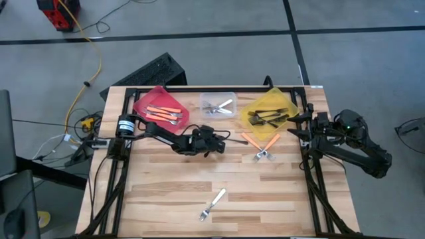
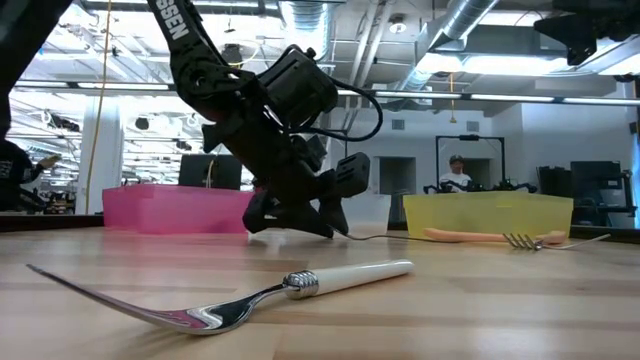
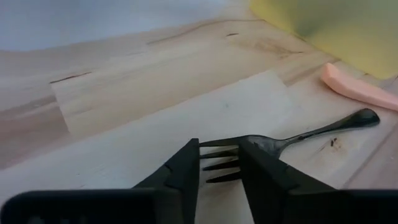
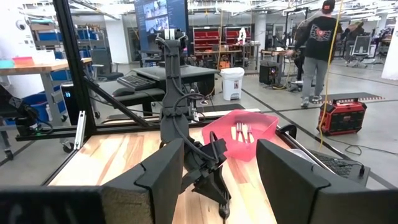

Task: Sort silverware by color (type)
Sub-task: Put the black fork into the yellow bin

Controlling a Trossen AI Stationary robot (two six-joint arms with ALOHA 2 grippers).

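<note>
Along the back edge, table (image 1: 166, 192) holds red bin (image 1: 158, 106), clear bin (image 1: 219, 104), yellow bin (image 1: 269, 109). Right gripper (image 1: 300, 126) parked at right edge, jaws apart, empty. Left gripper (image 3: 219, 163) low mid-table, fingers straddling black fork (image 3: 298, 135) tines, grip unclear. White fork (image 1: 212, 204) near front edge.

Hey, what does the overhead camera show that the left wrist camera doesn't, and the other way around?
Only the high view shows the red bin, the white fork near the table's front, and the right gripper waiting by the yellow bin. Only the left wrist view shows the left gripper straddling the black fork's tines. Both show an orange fork handle, the clear bin and the yellow bin.
</note>
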